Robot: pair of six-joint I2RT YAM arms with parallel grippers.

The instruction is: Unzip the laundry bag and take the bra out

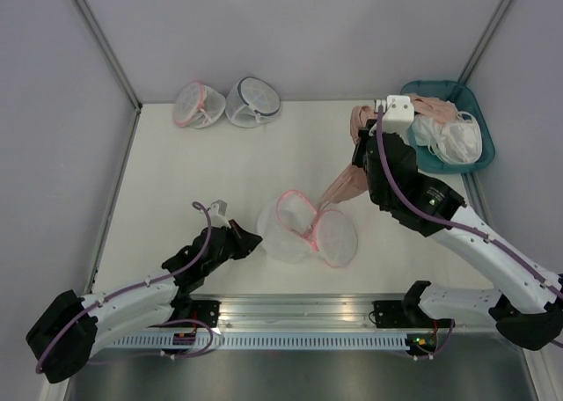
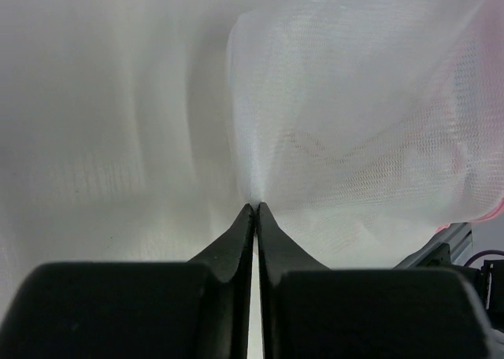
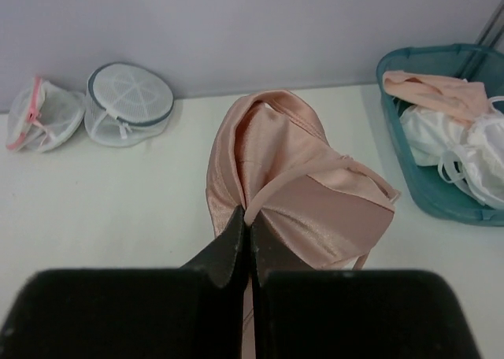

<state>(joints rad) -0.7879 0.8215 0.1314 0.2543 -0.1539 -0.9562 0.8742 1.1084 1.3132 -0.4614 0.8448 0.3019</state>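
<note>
The laundry bag (image 1: 310, 229), white mesh with a pink zipper rim, lies unzipped and spread open at the table's middle front. My left gripper (image 1: 256, 240) is shut on the mesh at its left edge; the left wrist view shows the gripper (image 2: 257, 208) pinching the mesh (image 2: 354, 115). The pale pink bra (image 1: 359, 121) is mostly out of the bag, held up at the back right, and one end trails down to the bag. My right gripper (image 3: 250, 223) is shut on the bra (image 3: 307, 186); in the top view its fingertips are hidden under the wrist.
A teal basket (image 1: 486, 148) with white and peach garments stands at the back right, also in the right wrist view (image 3: 409, 170). A pink-trimmed pouch (image 1: 192, 104) and a grey-trimmed pouch (image 1: 253, 101) sit at the back wall.
</note>
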